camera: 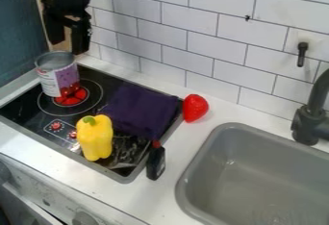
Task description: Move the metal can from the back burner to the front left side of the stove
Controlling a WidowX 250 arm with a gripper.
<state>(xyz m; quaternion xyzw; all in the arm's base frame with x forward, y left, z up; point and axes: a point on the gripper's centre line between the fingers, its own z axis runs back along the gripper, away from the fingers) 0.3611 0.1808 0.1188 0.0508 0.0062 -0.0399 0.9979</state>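
The black gripper (69, 45) hangs at the upper left, open and pointing down, just above and behind an open-topped metal can (59, 77). Nothing shows between its fingers. The can stands upright on the stove's rear left burner, with a white, purple and red label. A yellow bell pepper (95, 138) stands at the stove's front edge. A dark purple cloth (143, 109) lies over the right part of the stove (22, 105). From under the cloth's front corner sticks out a black handle (155, 162) with a red part; what it belongs to is hidden.
A red strawberry-like toy (195, 107) sits on the white counter (183, 144), right of the cloth. Farther right are a grey sink (221, 171) and a dark faucet (311, 118). A white tiled wall (193, 31) bounds the back, with a small black hook (302, 55).
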